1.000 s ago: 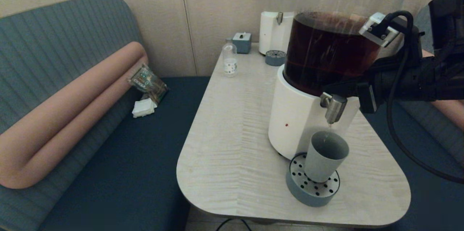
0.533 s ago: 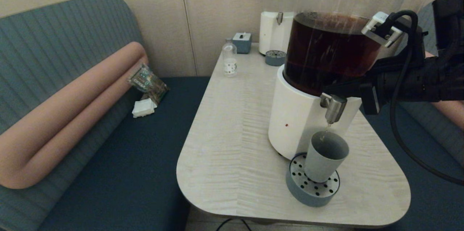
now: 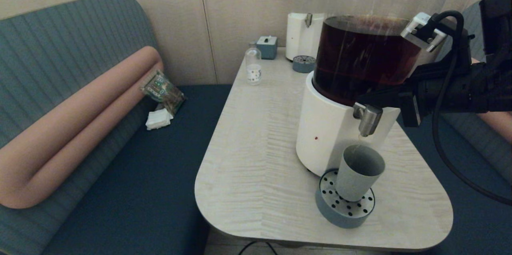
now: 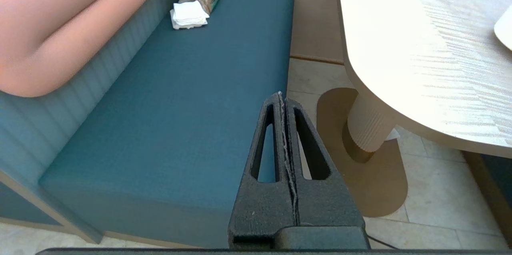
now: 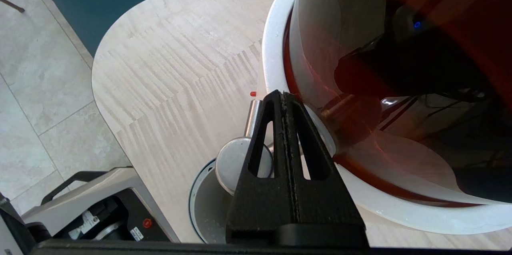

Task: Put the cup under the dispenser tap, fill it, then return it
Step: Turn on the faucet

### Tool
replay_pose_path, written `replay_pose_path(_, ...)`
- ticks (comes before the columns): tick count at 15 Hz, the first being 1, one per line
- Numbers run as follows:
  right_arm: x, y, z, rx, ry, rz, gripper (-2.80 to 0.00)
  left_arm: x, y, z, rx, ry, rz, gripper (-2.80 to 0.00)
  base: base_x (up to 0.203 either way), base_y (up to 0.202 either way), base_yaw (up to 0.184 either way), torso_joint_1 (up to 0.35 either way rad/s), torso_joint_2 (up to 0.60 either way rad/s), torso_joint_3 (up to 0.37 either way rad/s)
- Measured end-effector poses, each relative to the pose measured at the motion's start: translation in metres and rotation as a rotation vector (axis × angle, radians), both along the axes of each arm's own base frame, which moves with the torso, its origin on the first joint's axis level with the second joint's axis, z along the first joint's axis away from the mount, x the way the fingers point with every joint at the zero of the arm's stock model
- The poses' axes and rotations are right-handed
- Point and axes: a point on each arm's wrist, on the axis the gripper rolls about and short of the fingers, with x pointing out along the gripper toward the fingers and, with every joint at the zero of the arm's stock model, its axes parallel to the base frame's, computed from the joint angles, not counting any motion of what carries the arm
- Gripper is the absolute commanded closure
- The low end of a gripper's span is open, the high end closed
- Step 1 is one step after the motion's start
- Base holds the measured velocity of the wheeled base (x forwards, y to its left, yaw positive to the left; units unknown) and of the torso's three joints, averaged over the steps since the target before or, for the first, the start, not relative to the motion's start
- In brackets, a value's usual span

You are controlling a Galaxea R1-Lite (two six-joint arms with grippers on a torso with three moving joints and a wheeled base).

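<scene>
The grey-blue cup (image 3: pixel 358 173) stands upright on a round perforated drip tray (image 3: pixel 334 214), directly below the steel dispenser tap (image 3: pixel 367 118) of the large white-based dispenser (image 3: pixel 326 131) holding dark brown liquid. My right gripper (image 3: pixel 360 101) is shut with nothing in it, its tips lying over the top of the tap against the dispenser's front. In the right wrist view the right gripper (image 5: pixel 282 94) covers part of the tap (image 5: pixel 236 159), with the cup (image 5: pixel 204 203) beneath. My left gripper (image 4: pixel 282 95) is shut and empty, parked low beside the table over the bench seat.
A small clear bottle (image 3: pixel 253 65), a blue-grey box (image 3: pixel 267 47) and a second clear-tank dispenser (image 3: pixel 306 19) with its own small tray (image 3: pixel 304 63) stand at the table's back. The teal bench (image 3: pixel 152 175) on the left holds a pink bolster (image 3: pixel 80 123), a snack packet (image 3: pixel 163 90) and napkins (image 3: pixel 159 119).
The right arm's wrist has drifted slightly to the right while its fingertips stay over the tap. The cup has not moved.
</scene>
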Motion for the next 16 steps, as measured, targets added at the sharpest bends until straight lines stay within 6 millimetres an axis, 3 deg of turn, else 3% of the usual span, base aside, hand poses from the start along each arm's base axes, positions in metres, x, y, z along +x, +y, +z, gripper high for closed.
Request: replay_pose_path(16,-0.013,-0.017,0.005,0.019,-0.055,-0.048,0.00,0.000,0.000,0.000,0.000,0.000,0.000,0.00,0.000,0.000,0.000,0.000,0.00,0.000)
